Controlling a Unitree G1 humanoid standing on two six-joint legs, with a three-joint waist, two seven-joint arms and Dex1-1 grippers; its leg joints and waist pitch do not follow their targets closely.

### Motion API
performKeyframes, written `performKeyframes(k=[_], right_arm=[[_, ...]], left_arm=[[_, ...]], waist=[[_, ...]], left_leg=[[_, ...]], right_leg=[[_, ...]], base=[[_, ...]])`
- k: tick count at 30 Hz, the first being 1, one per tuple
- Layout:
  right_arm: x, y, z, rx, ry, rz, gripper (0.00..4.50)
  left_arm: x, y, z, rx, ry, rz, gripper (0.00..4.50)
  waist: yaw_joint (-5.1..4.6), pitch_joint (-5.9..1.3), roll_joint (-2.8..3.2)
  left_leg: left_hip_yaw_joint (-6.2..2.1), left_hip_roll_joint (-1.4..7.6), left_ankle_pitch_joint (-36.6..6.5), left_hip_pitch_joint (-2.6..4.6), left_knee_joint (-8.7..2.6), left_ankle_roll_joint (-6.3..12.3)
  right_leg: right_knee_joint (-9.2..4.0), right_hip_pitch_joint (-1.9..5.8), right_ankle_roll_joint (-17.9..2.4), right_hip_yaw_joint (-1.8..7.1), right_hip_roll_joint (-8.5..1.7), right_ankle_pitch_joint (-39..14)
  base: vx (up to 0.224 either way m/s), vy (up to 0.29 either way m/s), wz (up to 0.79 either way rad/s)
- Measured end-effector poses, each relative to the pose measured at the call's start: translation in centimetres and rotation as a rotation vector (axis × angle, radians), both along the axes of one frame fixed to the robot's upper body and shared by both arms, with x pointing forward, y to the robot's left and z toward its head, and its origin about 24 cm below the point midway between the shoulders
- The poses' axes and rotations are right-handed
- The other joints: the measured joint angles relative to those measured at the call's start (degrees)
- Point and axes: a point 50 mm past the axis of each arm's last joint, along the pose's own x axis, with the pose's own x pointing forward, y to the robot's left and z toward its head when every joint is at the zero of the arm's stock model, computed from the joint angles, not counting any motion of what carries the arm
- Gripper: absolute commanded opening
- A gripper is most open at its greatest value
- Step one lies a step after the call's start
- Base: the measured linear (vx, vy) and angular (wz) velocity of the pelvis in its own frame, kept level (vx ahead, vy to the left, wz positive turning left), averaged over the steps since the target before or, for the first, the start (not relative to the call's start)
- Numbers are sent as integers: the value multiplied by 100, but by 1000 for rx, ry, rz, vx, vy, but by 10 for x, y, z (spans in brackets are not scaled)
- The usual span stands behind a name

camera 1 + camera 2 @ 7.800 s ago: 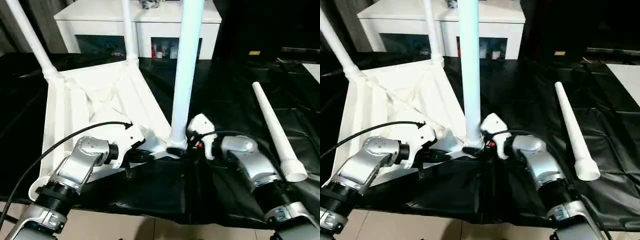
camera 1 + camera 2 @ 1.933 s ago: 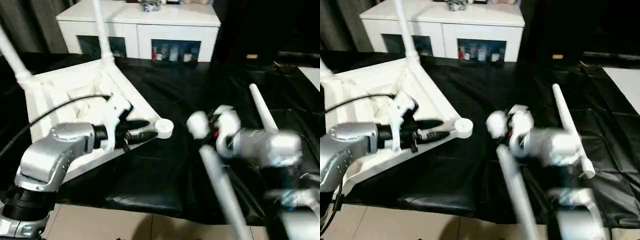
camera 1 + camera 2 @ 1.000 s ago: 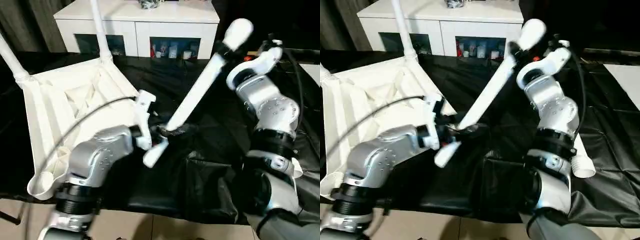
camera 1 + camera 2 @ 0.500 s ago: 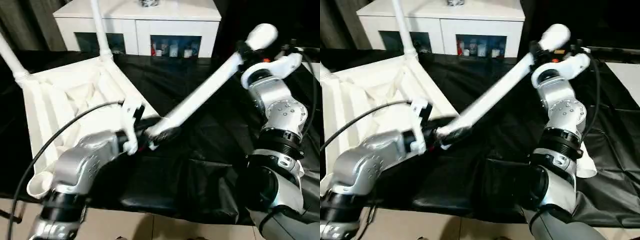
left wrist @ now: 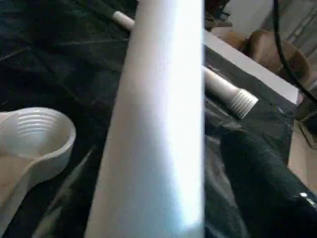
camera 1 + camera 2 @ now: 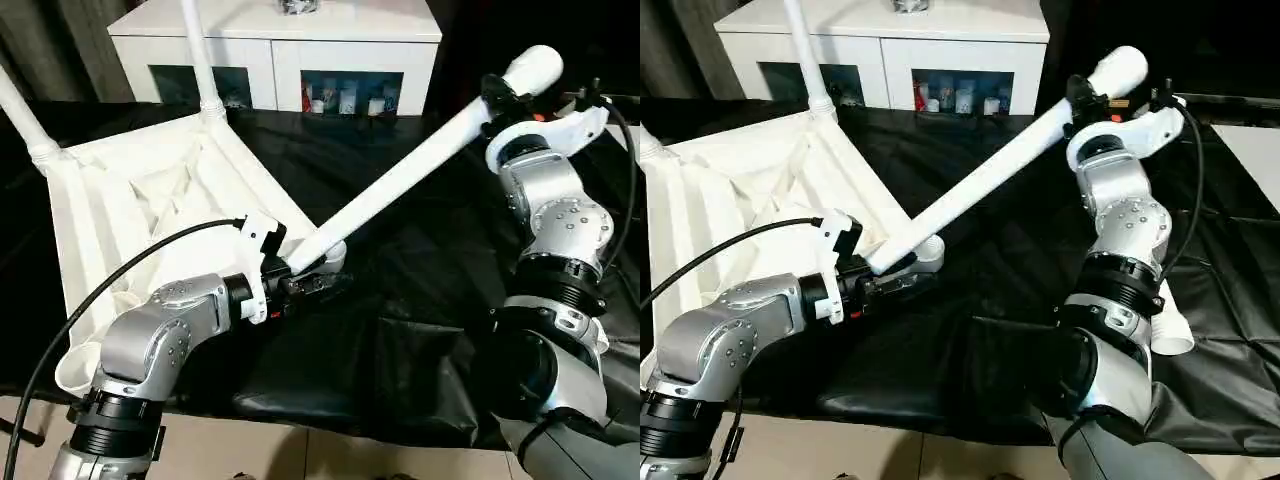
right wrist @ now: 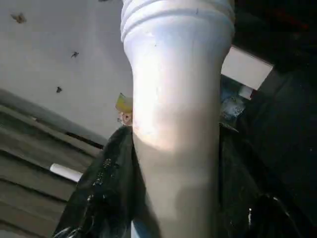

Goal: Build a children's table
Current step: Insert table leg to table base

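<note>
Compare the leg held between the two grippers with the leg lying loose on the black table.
The held leg is off the table, slanting from the right gripper down to the left gripper; the loose leg lies flat on the black table. The held leg is gripped near both ends; the loose leg is untouched and partly hidden behind the right arm. Both are white tapered tubes, neither fitted to the top.
</note>
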Motion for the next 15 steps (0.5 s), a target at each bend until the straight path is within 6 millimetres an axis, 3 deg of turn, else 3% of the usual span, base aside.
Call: performKeyframes(k=[15], right_arm=[[1, 0, -1, 8, 6, 10, 184]], left_arm=[[3, 6, 5, -10, -39, 33, 185]], waist=[[1, 0, 1]], left_leg=[[0, 0, 0, 0, 11, 0]], right_leg=[[8, 0, 0, 1, 0, 1]], base=[[0, 0, 0]])
